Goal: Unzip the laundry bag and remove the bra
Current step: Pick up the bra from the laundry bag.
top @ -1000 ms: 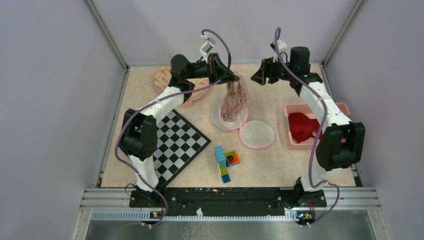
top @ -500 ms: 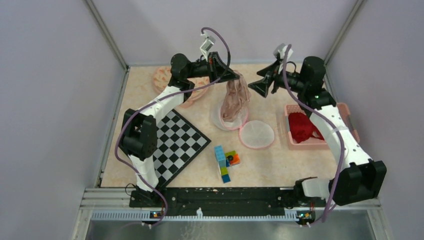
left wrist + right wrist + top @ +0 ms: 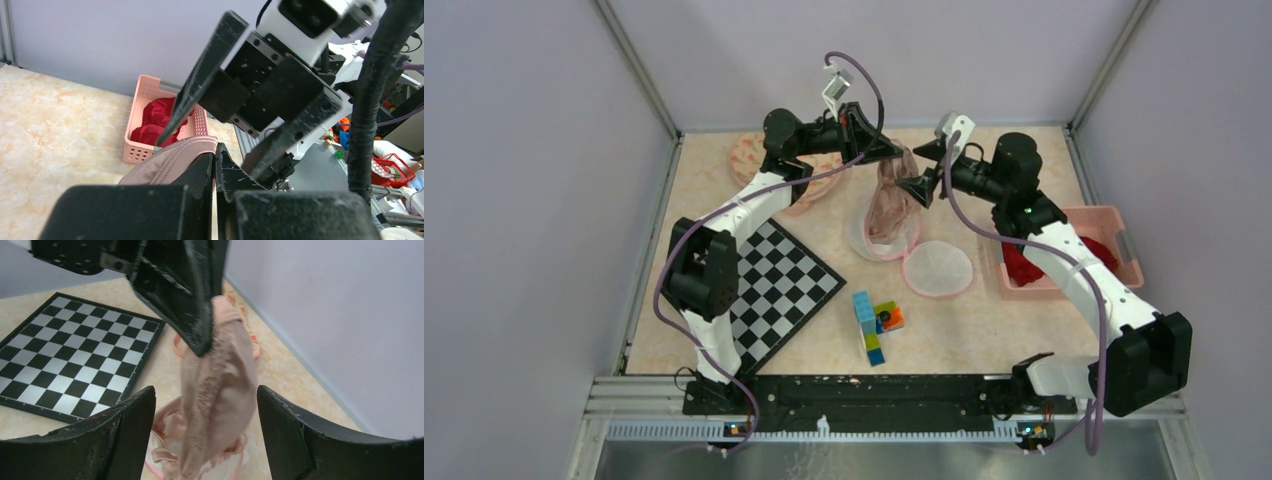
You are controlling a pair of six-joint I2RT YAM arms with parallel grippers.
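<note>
Top view: left claw (image 3: 896, 155) pinches bra (image 3: 892, 205) by its top edge. The bra hangs over laundry bag (image 3: 862, 238), far middle of table (image 3: 1014, 330). Right claw (image 3: 912, 170) spread, just beside bra; a second ago it stood well off to the right.
Left wrist: fingers pressed on bra edge, remainder cut off.
Right wrist: bra between spread fingers, contact unclear.

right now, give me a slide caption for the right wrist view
Open right gripper faces the pink bra hanging from the shut left gripper, with the chessboard behind.
</note>
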